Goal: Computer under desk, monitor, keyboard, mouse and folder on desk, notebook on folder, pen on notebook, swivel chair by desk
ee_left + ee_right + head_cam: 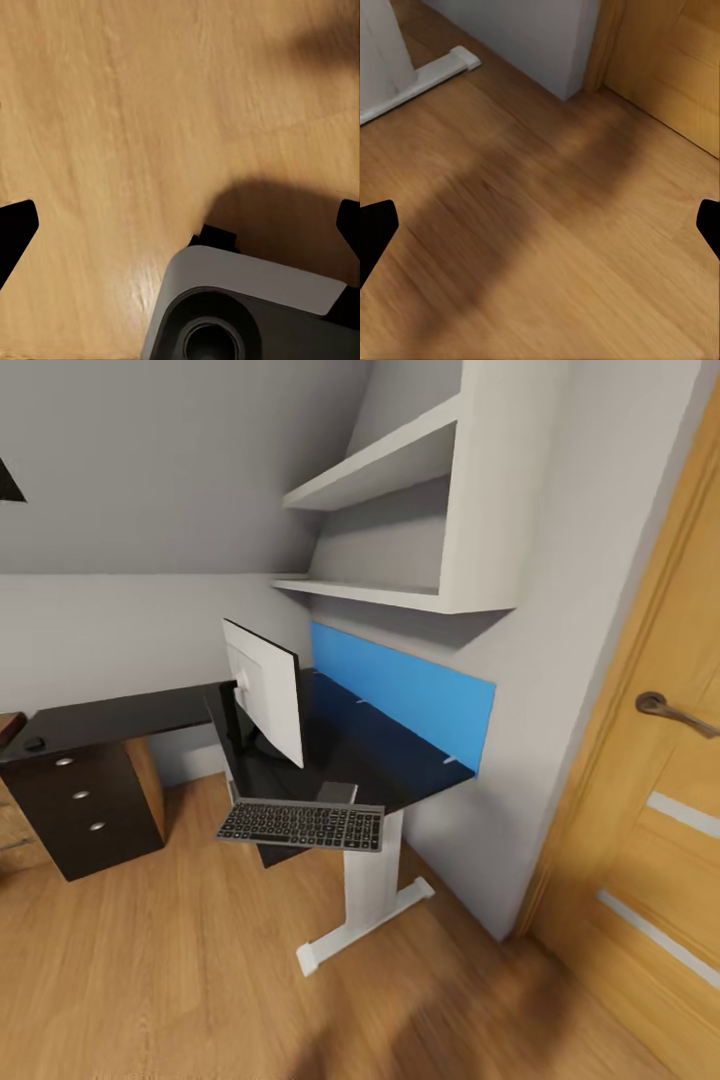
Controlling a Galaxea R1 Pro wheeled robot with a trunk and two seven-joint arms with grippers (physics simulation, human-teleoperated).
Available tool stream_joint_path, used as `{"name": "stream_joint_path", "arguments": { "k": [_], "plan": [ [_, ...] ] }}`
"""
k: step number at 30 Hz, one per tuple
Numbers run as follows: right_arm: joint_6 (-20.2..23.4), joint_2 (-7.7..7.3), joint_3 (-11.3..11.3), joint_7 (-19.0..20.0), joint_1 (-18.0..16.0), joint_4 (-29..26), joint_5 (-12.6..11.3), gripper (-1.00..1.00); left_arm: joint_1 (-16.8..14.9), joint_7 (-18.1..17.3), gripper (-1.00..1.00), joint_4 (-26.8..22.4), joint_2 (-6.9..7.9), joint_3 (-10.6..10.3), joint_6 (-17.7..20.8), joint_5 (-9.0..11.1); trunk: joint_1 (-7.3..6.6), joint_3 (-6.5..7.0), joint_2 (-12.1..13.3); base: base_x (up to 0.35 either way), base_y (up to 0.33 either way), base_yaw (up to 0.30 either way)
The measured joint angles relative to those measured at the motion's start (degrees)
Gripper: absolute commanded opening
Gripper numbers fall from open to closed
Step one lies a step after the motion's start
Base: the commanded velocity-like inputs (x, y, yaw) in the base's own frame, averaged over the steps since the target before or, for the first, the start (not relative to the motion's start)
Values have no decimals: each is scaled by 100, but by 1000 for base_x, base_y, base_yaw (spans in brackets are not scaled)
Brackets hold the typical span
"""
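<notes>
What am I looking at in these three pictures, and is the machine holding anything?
These are simulator renders from a wheeled robot with two arms. The big picture comes from its head camera: a black desk carries a monitor seen from its white back, and a keyboard that juts out over the desk's near edge. Beside it stands a black drawer unit; at right, a wooden door. The other two come from cameras on each arm, looking down at the wood floor. The black tips at each picture's sides are the end effector's fingers, spread apart, holding nothing.
</notes>
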Motion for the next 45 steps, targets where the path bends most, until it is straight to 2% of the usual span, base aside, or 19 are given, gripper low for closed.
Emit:
{"name": "stream_joint_path", "arguments": {
  "k": [12,20,29,36,45],
  "plan": [
    [1,0,-1,0,0,0,0,100,0,0,100,0,10,4,7,8,0,27,0,0,-203,277],
    [11,0,0,0,-3,0,7,100,0,8,100,0,94,10,-4,17,0,30,0,0,-213,275],
    [26,0,2,0,-4,0,8,100,0,8,100,0,99,8,-4,16,0,29,0,0,-275,286],
    [29,0,2,6,-3,1,9,100,0,5,100,0,92,7,-6,16,0,15,0,0,-60,273],
    [-44,-61,11,40,-1,-1,23,100,-2,2,100,3,91,8,-7,15,0,1,0,0,-3,53]
  ]
}}
